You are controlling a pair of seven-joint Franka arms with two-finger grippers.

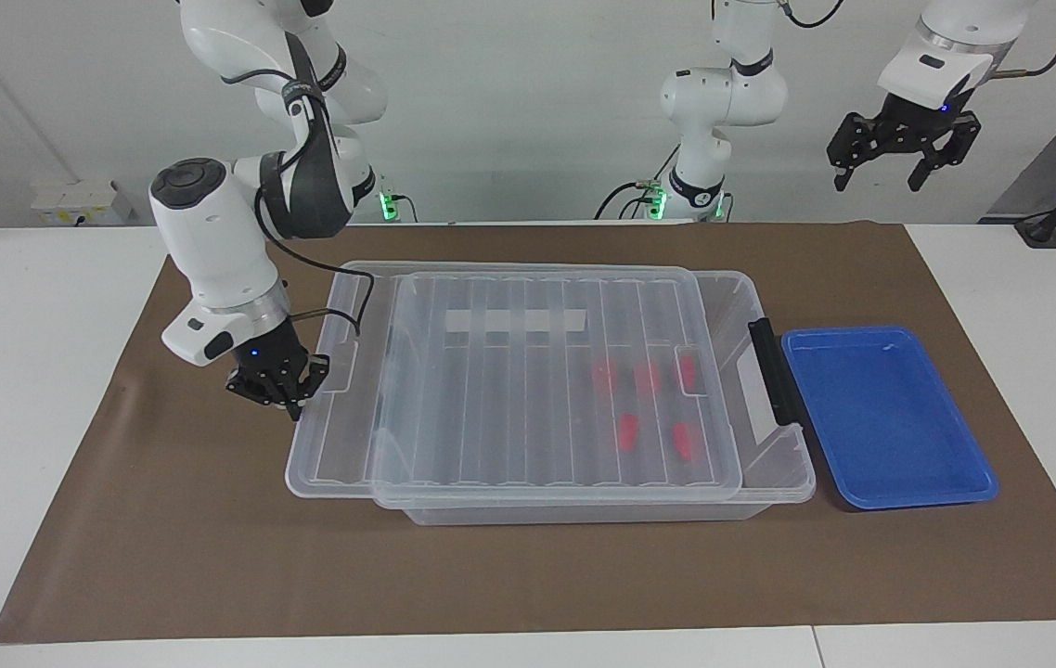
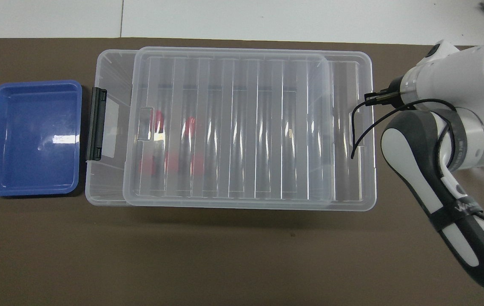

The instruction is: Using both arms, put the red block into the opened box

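Now red blocks (image 1: 647, 376) lie boxed (under lid (image 1: 537, 390)), well apart from right hand (image 1: 289, 394).

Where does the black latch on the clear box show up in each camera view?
Facing view: the black latch stands on the box's end wall, toward the picture's right, beside the blue tray.
Overhead view: the black latch is toward the picture's left, on the same end of the box.
Shared landmark: the blue tray beside that latch.
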